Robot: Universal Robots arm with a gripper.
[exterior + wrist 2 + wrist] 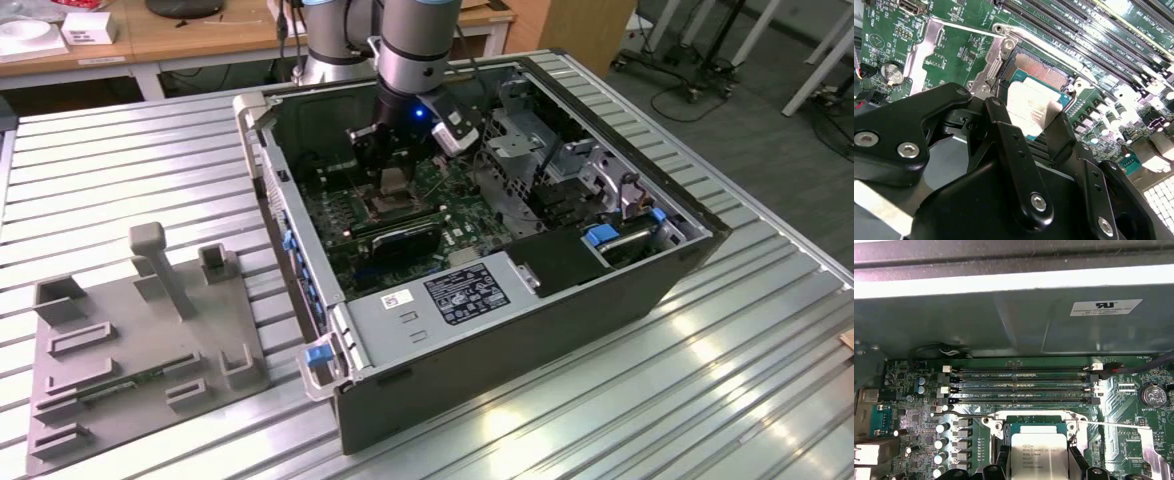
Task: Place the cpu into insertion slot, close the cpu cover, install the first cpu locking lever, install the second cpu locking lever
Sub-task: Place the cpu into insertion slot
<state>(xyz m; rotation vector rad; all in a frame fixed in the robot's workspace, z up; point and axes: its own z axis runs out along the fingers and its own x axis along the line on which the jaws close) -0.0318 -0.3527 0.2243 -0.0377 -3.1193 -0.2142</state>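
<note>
My gripper (396, 172) reaches down inside the open computer case (534, 330), over the green motherboard (461, 205). It is shut on the cpu (1026, 105) (1038, 456), a pale silver square chip with a black finger (1004, 135) (1003, 460) on either side. The chip hangs slightly tilted over the insertion slot (1041, 70) (1034, 420), whose coppery contact field shows beyond it. Whether the chip touches the slot I cannot tell. Thin silver locking levers (961, 414) (1114, 426) (961, 27) lie beside the silver socket frame (996, 60). The cpu cover is hidden.
Long black memory slots (1024, 387) (1089, 35) run close beside the socket. The case wall (1004, 325) rises behind them. A coin battery (1152, 395) (891, 72) and capacitors (944, 429) flank the socket. A grey fixture plate (134, 340) lies on the ribbed table at the exterior view's left.
</note>
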